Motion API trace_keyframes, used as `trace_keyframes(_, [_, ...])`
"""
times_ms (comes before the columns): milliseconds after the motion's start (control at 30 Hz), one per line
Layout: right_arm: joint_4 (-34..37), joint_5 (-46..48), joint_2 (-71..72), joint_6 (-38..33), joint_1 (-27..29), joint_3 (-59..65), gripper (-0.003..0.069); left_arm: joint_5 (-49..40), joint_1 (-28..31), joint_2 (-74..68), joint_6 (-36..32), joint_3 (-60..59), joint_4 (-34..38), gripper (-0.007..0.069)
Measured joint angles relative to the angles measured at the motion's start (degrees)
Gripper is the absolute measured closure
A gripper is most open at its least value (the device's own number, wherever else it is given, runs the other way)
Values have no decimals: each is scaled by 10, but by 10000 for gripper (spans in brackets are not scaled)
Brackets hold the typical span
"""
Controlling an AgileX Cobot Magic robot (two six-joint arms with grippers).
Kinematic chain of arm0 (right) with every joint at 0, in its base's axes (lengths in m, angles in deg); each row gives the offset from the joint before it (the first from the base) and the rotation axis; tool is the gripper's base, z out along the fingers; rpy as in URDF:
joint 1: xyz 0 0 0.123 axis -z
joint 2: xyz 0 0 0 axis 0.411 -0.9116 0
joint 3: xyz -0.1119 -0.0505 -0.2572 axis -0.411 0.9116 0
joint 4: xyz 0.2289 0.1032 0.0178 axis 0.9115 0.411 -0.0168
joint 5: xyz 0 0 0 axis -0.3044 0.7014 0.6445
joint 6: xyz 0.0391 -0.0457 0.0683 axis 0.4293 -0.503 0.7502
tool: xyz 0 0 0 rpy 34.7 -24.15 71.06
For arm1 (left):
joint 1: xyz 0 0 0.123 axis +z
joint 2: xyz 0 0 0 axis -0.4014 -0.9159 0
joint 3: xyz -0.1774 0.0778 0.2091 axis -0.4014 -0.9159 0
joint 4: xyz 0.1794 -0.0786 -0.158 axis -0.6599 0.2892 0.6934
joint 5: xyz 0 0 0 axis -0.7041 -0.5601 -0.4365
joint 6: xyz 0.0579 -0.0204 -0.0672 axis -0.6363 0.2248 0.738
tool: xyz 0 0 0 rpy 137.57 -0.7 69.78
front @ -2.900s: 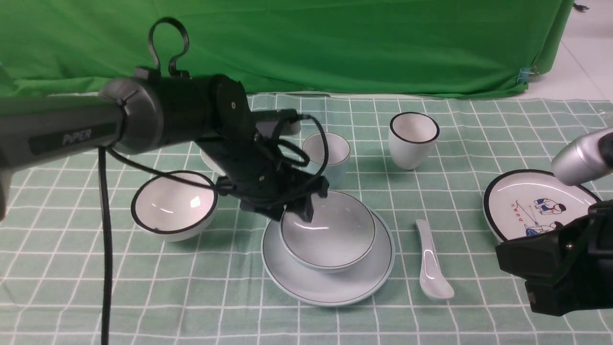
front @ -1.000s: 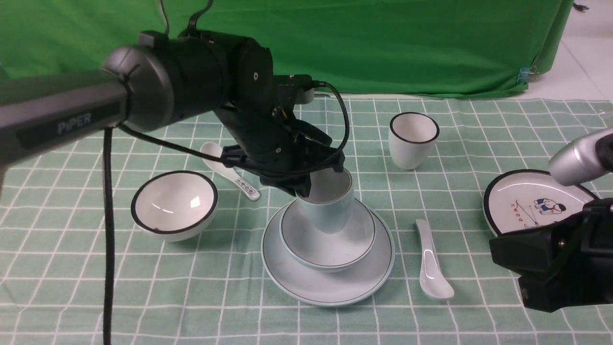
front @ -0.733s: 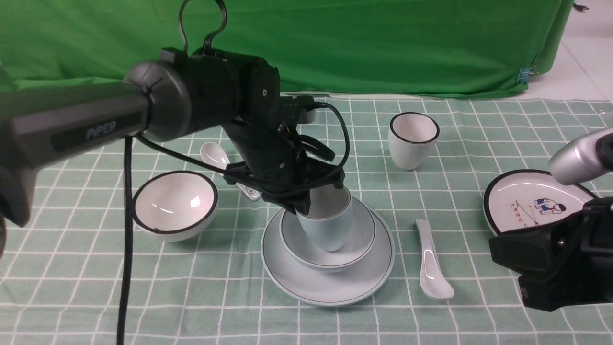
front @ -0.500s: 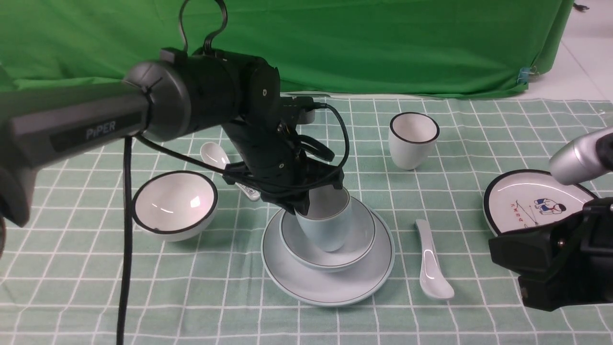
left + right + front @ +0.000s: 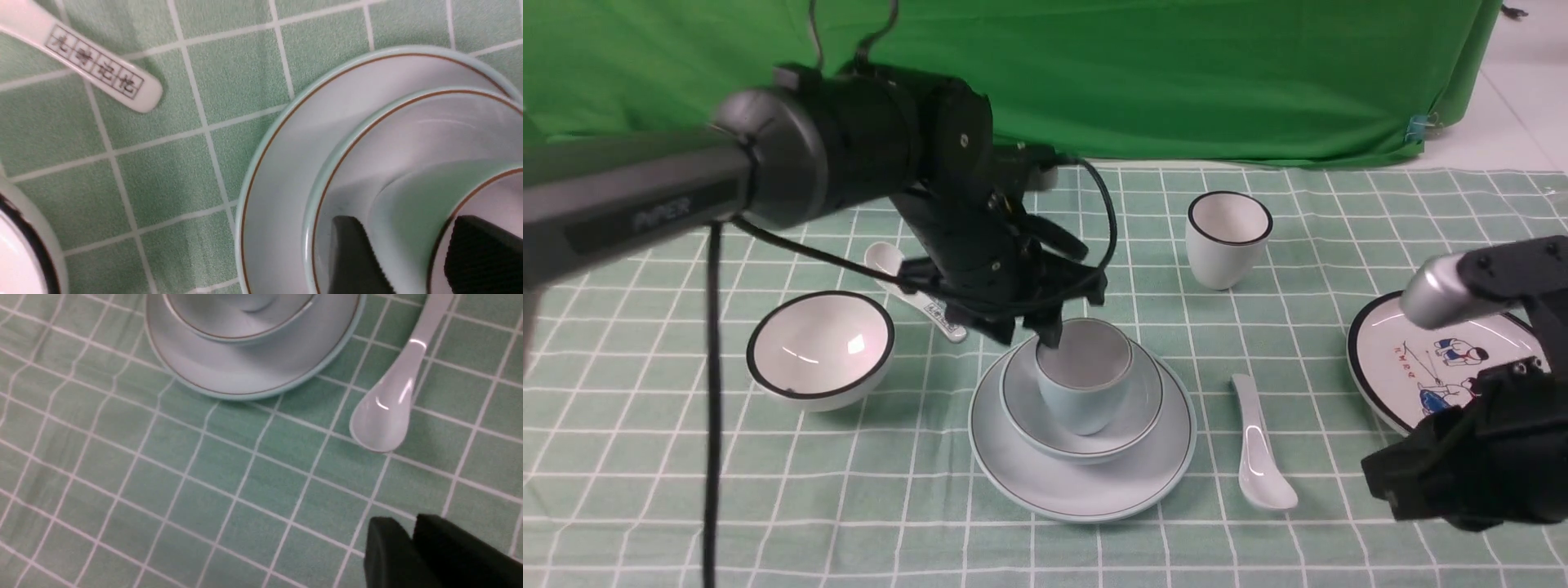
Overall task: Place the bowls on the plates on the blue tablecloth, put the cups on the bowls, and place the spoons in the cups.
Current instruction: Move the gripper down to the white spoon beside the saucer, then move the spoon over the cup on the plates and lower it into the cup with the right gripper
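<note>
The left gripper (image 5: 406,241), half cropped, stands parted astride the wall of the pale blue ceramic cup (image 5: 1085,392); the right gripper (image 5: 412,528), also cropped, is partly open and empty.

Glossy glazed ceramic, catching highlights: the pale blue cup (image 5: 1084,380), bowl (image 5: 1147,400) and plate (image 5: 1086,490), and the white spoon (image 5: 1255,441) at their 3 o'clock. The checked tablecloth (image 5: 849,490) is matt woven cloth, finely grainy. The left gripper (image 5: 404,257) has matt black, finely ribbed pads (image 5: 482,261)
</note>
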Motion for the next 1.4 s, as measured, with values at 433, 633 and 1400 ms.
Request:
trace_keyframes(433, [-2, 41, -287, -30, 69, -183, 278, -47, 0, 274, -23, -61, -34, 614])
trace_keyframes(633, [-2, 40, -393, -30, 68, -244, 209, -46, 0, 383, -21, -159, -34, 617])
trace_keyframes(1400, [-3, 19, -523, -48, 45, -331, 485, -67, 0, 595, 100, -335, -185, 616])
